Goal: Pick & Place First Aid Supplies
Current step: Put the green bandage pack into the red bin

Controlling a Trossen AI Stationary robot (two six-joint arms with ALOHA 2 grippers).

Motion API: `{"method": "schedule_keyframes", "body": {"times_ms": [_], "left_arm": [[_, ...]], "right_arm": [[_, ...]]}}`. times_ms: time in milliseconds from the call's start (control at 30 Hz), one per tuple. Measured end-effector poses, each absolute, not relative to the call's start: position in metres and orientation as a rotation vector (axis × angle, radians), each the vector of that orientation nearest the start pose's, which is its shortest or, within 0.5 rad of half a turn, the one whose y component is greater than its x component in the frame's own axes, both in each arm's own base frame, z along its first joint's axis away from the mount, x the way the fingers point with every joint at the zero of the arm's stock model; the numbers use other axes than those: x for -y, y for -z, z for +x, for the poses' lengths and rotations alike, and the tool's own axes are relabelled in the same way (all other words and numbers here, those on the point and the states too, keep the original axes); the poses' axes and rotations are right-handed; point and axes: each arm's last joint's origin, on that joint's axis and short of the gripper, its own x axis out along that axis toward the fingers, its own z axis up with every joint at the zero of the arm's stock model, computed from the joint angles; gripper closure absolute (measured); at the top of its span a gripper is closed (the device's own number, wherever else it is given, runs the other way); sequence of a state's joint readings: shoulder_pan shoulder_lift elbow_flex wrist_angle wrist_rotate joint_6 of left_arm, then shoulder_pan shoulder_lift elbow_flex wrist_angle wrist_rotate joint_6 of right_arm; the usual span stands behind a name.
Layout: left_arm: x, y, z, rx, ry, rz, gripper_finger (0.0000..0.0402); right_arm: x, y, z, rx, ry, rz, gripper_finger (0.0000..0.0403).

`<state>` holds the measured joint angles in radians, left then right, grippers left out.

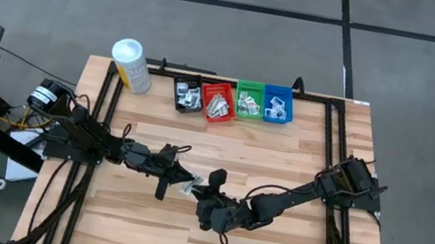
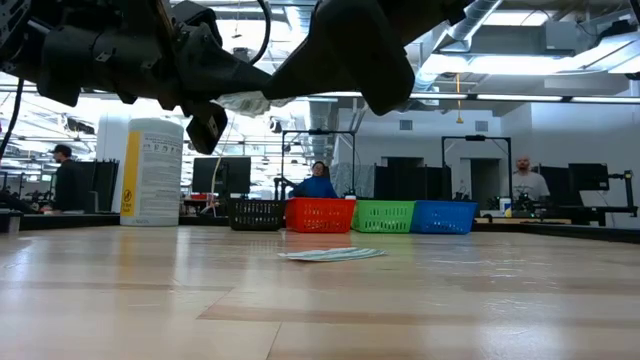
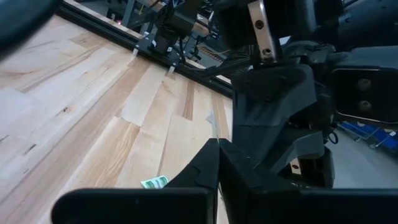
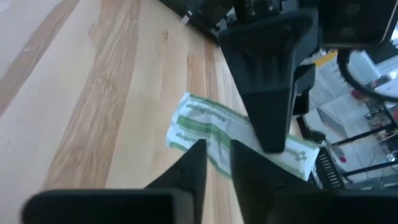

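A small white packet (image 2: 245, 101) hangs in the air between my two grippers, over the middle of the table. My left gripper (image 3: 218, 149) reaches in from the table's left (image 1: 181, 175) and is shut on it. My right gripper (image 4: 217, 149) comes from the right (image 1: 203, 194), tip to tip with the left one, its fingers a narrow gap apart. Below them, pale-green wrapped strips (image 4: 205, 127) lie flat on the wood (image 2: 330, 254). My left gripper pinches the white packet (image 2: 240, 102) between its two shut fingers, which lie nearly level and come from the table's left. The packet is lifted clear of the table. The dark fingers hide which edge they have. Whether my right gripper touches the packet, I cannot tell.
At the far edge stand a black bin (image 1: 188, 96), a red bin (image 1: 219, 103), a green bin (image 1: 249, 101) and a blue bin (image 1: 278, 105), all holding packets. A white canister with a yellow label (image 1: 131, 65) stands to their left. People show in the room behind.
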<state>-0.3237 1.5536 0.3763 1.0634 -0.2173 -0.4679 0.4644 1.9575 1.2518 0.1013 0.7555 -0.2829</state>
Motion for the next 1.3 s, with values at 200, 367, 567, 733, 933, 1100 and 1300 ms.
{"method": "schedule_keyframes", "body": {"times_ms": [200, 367, 567, 733, 933, 1100, 1300], "left_arm": [[0.071, -0.153, 0.251, -0.126, 0.057, -0.392, 0.0396], [0.053, -0.153, 0.255, -0.112, -0.007, -0.341, 0.0393], [0.017, -0.153, 0.260, -0.094, -0.144, -0.261, 0.0396], [-0.016, -0.154, 0.260, -0.085, -0.266, -0.206, 0.0395], [-0.042, -0.161, 0.272, -0.135, -0.334, -0.140, 0.0395], [-0.051, -0.171, 0.281, -0.136, -0.326, -0.054, 0.0394], [-0.072, -0.184, 0.288, -0.135, -0.390, 0.016, 0.0393]], "right_arm": [[-0.167, -0.178, 0.379, -0.591, 0.239, -0.544, 0.0280], [-0.163, -0.170, 0.373, -0.663, 0.284, -0.442, 0.0236], [-0.168, -0.167, 0.368, -0.663, 0.324, -0.312, 0.0219], [-0.171, -0.160, 0.364, -0.652, 0.350, -0.218, 0.0228], [-0.169, -0.143, 0.352, -0.642, 0.411, -0.126, 0.0259], [-0.168, -0.135, 0.347, -0.623, 0.424, -0.079, 0.0288], [-0.168, -0.134, 0.346, -0.623, 0.424, -0.080, 0.0300]]}}
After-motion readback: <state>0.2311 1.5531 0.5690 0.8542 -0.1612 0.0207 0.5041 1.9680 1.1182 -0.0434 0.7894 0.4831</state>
